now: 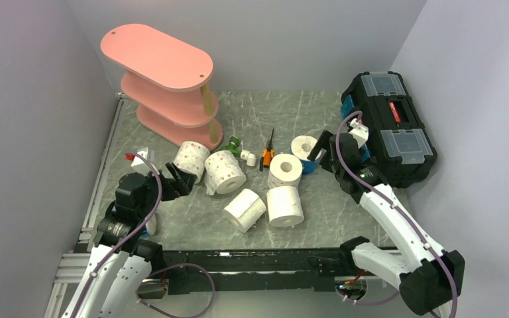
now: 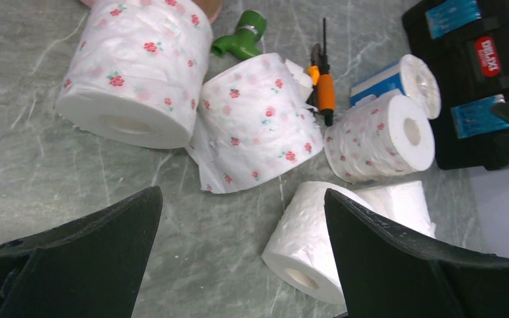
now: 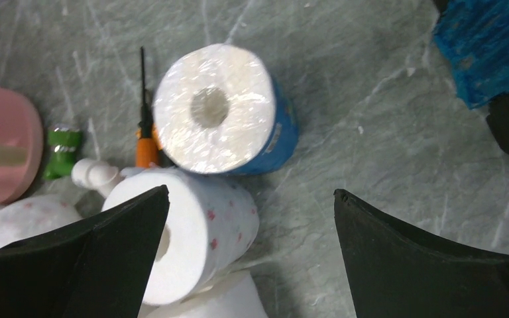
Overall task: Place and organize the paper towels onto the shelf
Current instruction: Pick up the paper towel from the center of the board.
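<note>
The pink three-tier shelf (image 1: 159,73) stands at the far left with bare boards; its base shows in the right wrist view (image 3: 3,152). Several paper towels lie mid-table: two pink-dotted rolls (image 1: 191,159) (image 1: 225,172), two plain rolls (image 1: 245,209) (image 1: 285,207), a dotted roll (image 1: 285,169) just behind the latter, and a blue-wrapped roll (image 1: 305,147). My left gripper (image 1: 179,180) (image 2: 242,192) is open and empty, above the table just short of the dotted rolls (image 2: 258,119). My right gripper (image 1: 323,151) (image 3: 252,191) is open and empty beside the blue-wrapped roll (image 3: 215,109).
A black toolbox (image 1: 391,126) stands at the right, close behind my right arm. A green-and-white plastic tool (image 1: 238,149) and an orange-handled screwdriver (image 1: 268,152) lie between the rolls and the shelf. Grey walls close in on the left, back and right.
</note>
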